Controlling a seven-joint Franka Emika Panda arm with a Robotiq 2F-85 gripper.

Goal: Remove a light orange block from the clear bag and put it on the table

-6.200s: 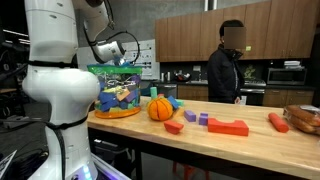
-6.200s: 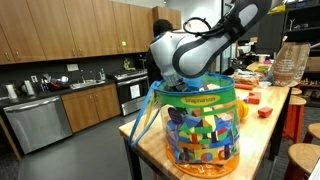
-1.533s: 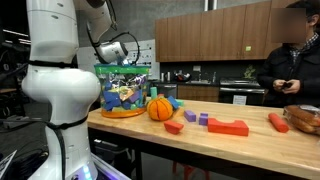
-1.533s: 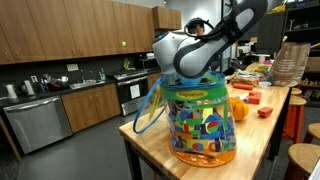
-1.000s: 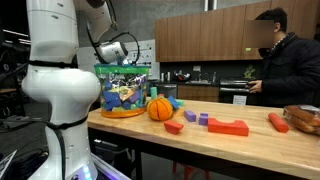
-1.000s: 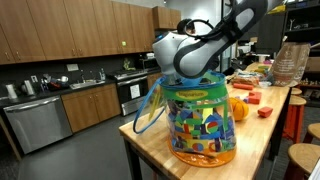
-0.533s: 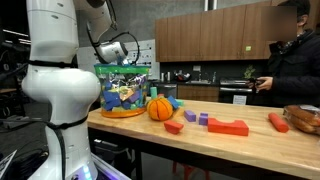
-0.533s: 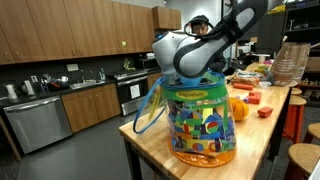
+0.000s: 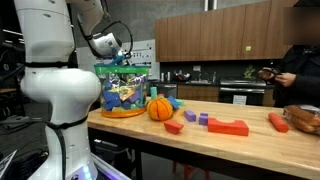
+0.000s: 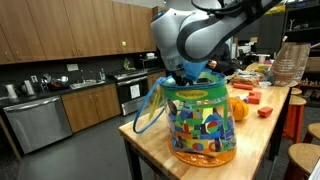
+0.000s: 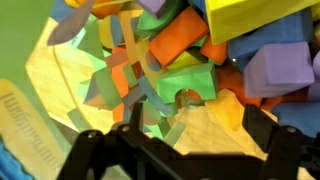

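The clear bag (image 9: 124, 88) with a green top band stands full of colourful blocks at the end of the wooden table (image 9: 262, 142); it also shows in the near exterior view (image 10: 203, 122). My gripper (image 11: 195, 142) reaches down into the bag's mouth. In the wrist view its dark fingers (image 11: 268, 130) stand either side of the pale wooden table top, seen through the bag's clear wall, with no block held between them. In an exterior view the gripper (image 10: 190, 76) is mostly hidden behind the green band.
An orange ribbed ball (image 9: 160, 108) sits beside the bag. Red blocks (image 9: 228, 127), two purple blocks (image 9: 203, 119) and a red cylinder (image 9: 278, 122) lie further along the table. A person (image 9: 296, 72) stands beyond it. A blue strap (image 10: 148, 112) hangs off the bag.
My arm has risen above the bag; its wrist sits higher in both exterior views than half a second ago. The bag has stayed in place. The person has walked to the right.
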